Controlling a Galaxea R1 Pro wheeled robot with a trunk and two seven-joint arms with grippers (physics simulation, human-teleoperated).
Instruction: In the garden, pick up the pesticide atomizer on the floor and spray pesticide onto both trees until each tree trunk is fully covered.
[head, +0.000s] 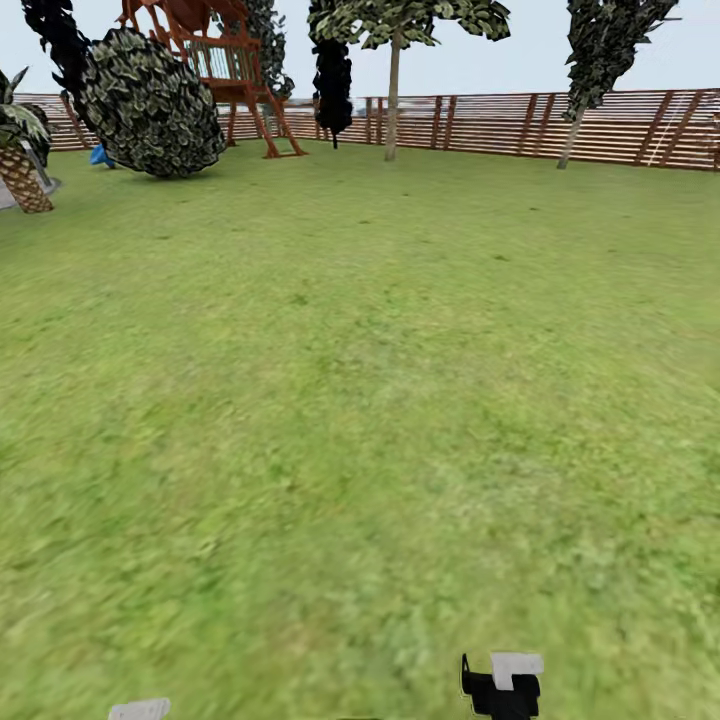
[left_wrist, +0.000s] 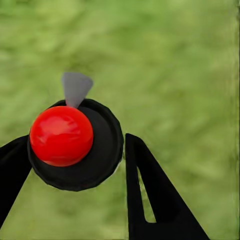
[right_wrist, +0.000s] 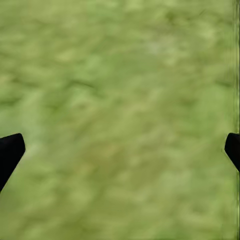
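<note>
A wide green lawn (head: 360, 400) is seen stretching away to a brown slatted wooden fence (head: 560, 125) at its far edge. On the grass, toward the far left, a round dark bush (head: 150, 105) is set, with a red-brown wooden play frame (head: 225, 70) standing just behind it. Two trees (head: 393, 90) with slim grey-brown trunks (head: 572, 135) are rooted near the fence, and a narrow black-leaved tree (head: 332, 80) is placed between the frame and the nearer trunk. At the left edge a palm-like plant (head: 22, 165) is rooted.

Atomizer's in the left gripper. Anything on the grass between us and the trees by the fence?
Nothing visible: open lawn runs to the trees at the fence. The bush and playset stand off to the left. The left gripper flanks the atomizer.
</note>
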